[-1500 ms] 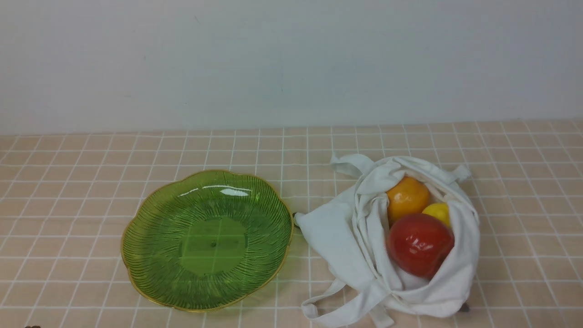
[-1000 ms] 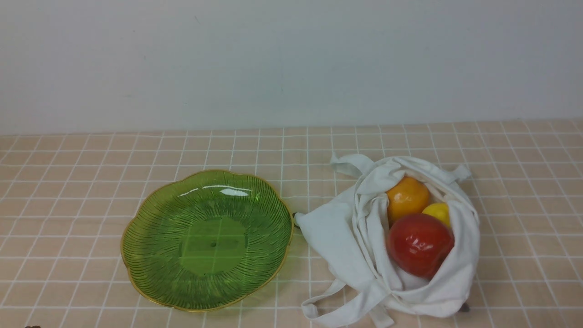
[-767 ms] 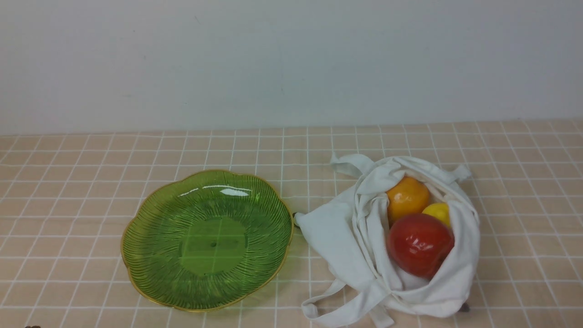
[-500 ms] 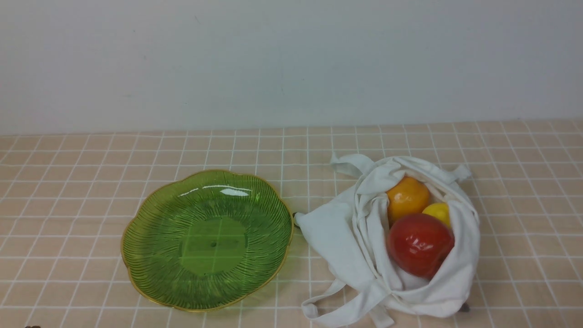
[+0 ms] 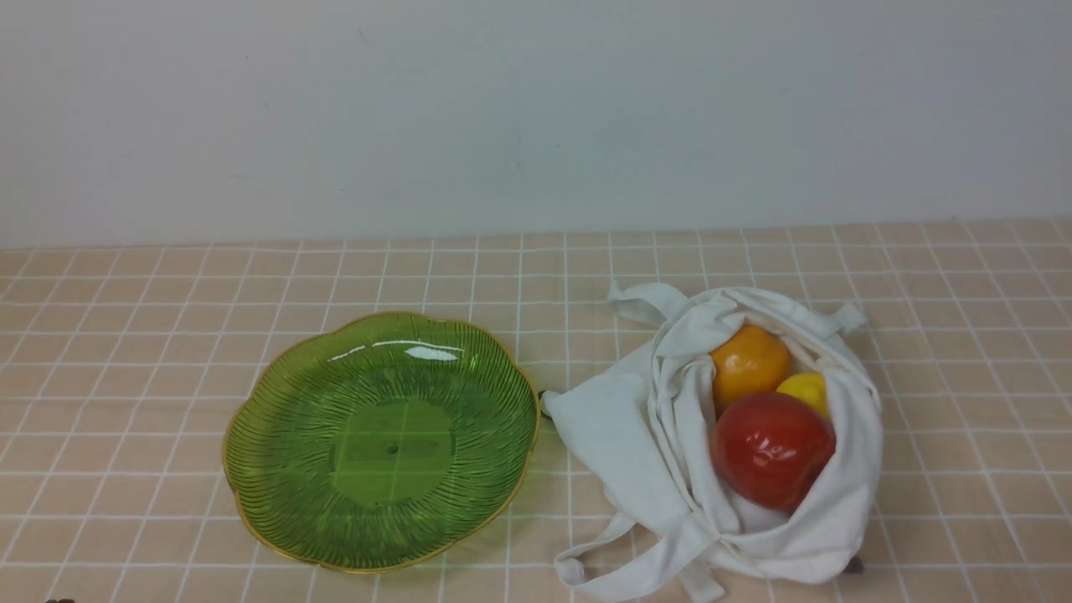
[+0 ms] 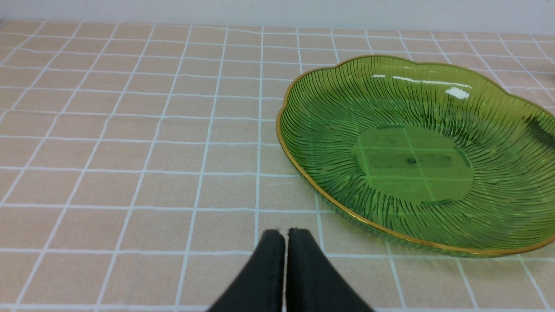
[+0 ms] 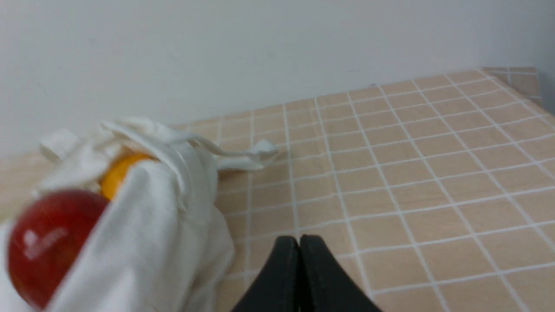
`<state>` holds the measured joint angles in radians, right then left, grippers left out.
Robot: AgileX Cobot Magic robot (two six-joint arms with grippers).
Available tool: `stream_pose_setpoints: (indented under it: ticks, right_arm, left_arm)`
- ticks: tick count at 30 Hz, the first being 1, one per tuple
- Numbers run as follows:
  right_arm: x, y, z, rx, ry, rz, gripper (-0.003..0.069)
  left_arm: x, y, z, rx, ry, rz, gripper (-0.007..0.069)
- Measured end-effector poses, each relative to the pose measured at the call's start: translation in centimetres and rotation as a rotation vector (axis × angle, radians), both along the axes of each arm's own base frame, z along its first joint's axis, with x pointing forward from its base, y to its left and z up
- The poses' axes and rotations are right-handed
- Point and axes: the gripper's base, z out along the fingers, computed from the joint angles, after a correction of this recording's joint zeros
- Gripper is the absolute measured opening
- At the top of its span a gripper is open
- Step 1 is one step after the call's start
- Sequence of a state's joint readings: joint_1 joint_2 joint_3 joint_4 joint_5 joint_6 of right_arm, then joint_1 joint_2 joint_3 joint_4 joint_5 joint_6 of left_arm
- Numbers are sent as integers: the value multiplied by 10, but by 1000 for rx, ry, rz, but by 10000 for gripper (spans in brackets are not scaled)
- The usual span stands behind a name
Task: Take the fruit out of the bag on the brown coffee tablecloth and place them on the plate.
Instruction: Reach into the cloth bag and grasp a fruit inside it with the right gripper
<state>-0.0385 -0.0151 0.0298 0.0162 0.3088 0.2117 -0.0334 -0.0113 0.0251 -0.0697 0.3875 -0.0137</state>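
Observation:
A white cloth bag (image 5: 670, 469) lies open on the checked tablecloth (image 5: 126, 360) at the right. Inside it show a red apple (image 5: 770, 448), an orange (image 5: 748, 362) and a yellow lemon (image 5: 806, 390). The green plate (image 5: 276, 435) with a gold rim stands empty to the bag's left. Neither arm shows in the front view. My left gripper (image 6: 285, 236) is shut and empty, near the plate (image 6: 303, 108). My right gripper (image 7: 299, 242) is shut and empty beside the bag (image 7: 164, 225), where the apple (image 7: 47, 242) and orange (image 7: 117, 171) show.
A pale wall rises behind the table. Strap handles (image 5: 645, 303) trail from the bag at the back and the front (image 5: 603, 569). The cloth's far right edge (image 7: 535, 82) shows in the right wrist view.

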Motion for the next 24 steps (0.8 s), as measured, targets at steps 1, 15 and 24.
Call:
stream_pose_setpoints:
  ticks: [1,15,24]
  right_arm:
    - [1,1,4,105,-49,-2,-14]
    - [-1,-4,32,527,-378,-30,-14]
    - [-11,8,128,393,-309,148,-14]
  left_arm:
    - [0,0,0,0,0,0,-8]
    - [0,0,0,0,0,0,-8]
    - [0,0,0,0,0,0,-8]
